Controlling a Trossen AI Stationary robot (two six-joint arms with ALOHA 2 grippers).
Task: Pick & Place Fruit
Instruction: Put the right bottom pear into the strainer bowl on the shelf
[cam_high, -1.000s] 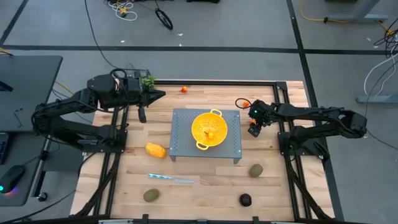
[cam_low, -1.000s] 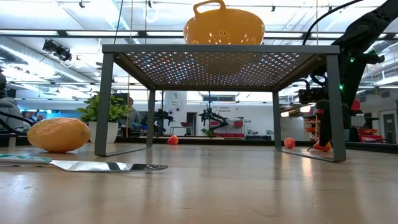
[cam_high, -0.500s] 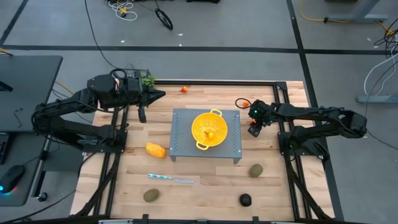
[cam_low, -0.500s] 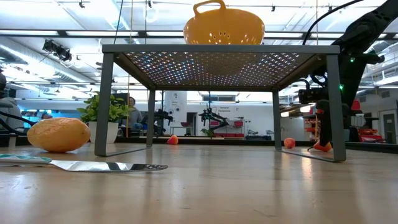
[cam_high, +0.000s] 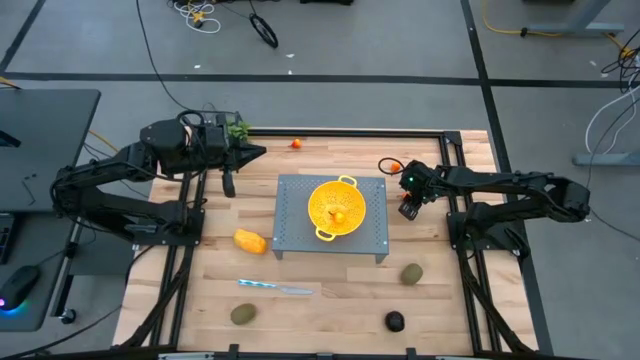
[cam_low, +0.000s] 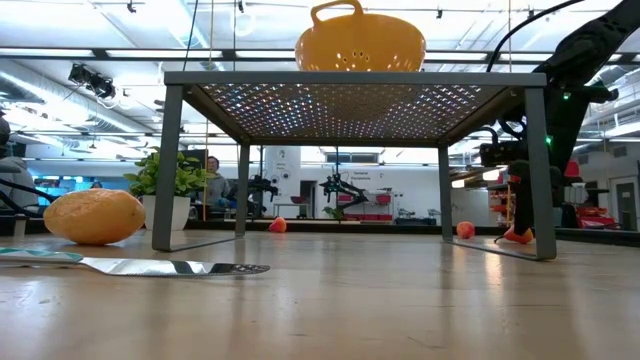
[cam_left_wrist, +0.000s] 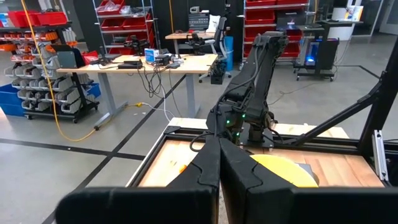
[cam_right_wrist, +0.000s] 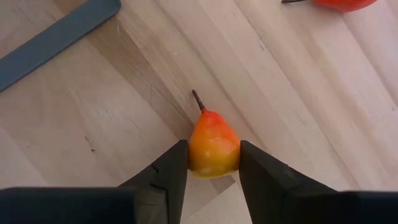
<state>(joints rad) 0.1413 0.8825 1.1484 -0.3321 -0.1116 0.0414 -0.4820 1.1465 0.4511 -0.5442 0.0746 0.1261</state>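
Small orange-red pear-shaped fruit (cam_right_wrist: 213, 149) on the surface (cam_high: 330, 285) just right of the rack (cam_high: 375, 240), right gripper (cam_right_wrist: 213, 163) fingers pinching it, so mid-grasp, next lift to the colander (cam_high: 336, 208); left gripper (cam_high: 258, 152) shut, idle; elsewhere: two loose orange-red balls, two green ovals, one black, one oblong.

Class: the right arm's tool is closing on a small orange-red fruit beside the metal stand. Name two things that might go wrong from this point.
1. The small orange-red fruit is rounded and tapers toward its stem; the right tool pinches only its lower part, so it might squirt out.
2. The yellow colander sits on a raised metal stand; a low carry may clip the stand's edge. The left tool waits shut, away from this.
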